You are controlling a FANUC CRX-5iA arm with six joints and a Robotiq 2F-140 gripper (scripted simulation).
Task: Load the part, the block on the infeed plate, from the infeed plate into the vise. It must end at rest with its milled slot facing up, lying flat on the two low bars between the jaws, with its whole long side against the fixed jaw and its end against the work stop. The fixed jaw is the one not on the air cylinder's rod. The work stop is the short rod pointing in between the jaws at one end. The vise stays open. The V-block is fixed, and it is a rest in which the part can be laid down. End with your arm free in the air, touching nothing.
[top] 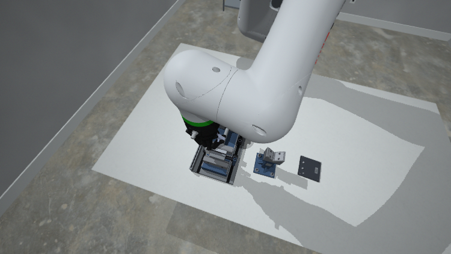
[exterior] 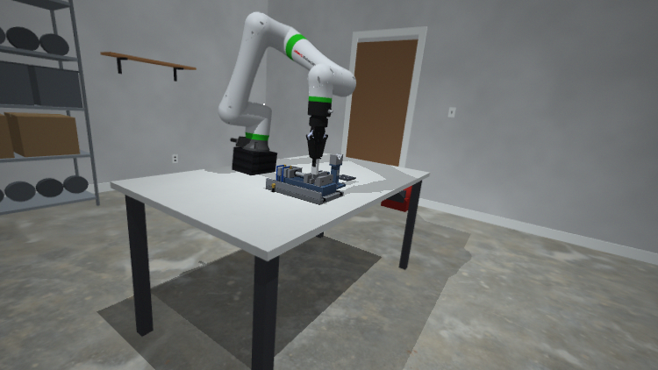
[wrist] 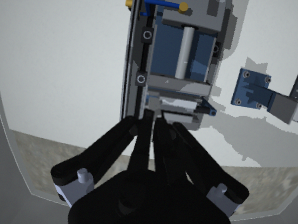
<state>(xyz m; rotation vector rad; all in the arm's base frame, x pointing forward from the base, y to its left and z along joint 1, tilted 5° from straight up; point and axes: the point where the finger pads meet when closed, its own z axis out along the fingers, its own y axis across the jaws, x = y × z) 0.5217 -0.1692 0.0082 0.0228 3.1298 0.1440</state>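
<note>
- Top view first: a smooth white bench [top: 142, 142] sits on mottled concrete floor [top: 62, 221], with a grey wall on the left and broad soft shadows on the right.
- The glossy white arm [top: 252, 94], rounded and fat at the elbow, fills the middle. Its green ring and black end effector [top: 211, 145] point down into the vise [top: 195, 162].
- The vise is a boxy grey frame with blue inner faces. To its right stands the grey metal V-block [top: 273, 155] on a small blue square, and further right lies the flat dark plate [top: 308, 168].
- Over to the exterior view: grey room, brown door [exterior: 382, 101], wooden wall shelf [exterior: 146, 60], and a steel rack [exterior: 85, 115] holding a cardboard box [exterior: 41, 133] and dark discs.
- The bench [exterior: 220, 202] has black square legs. The arm rises from a black base [exterior: 243, 167], and the end effector [exterior: 314, 161] hangs upright over the vise [exterior: 298, 188].
- Wrist view now: the black fingers are pressed together with nothing between them, tips at the vise's near end.
- The part [wrist: 178, 102], as best I can tell, is the pale block lying between the jaws just past the fingertips. I cannot tell whether they touch.
- Blue hoses with yellow fittings [wrist: 184, 7] sit at the far end.
</note>
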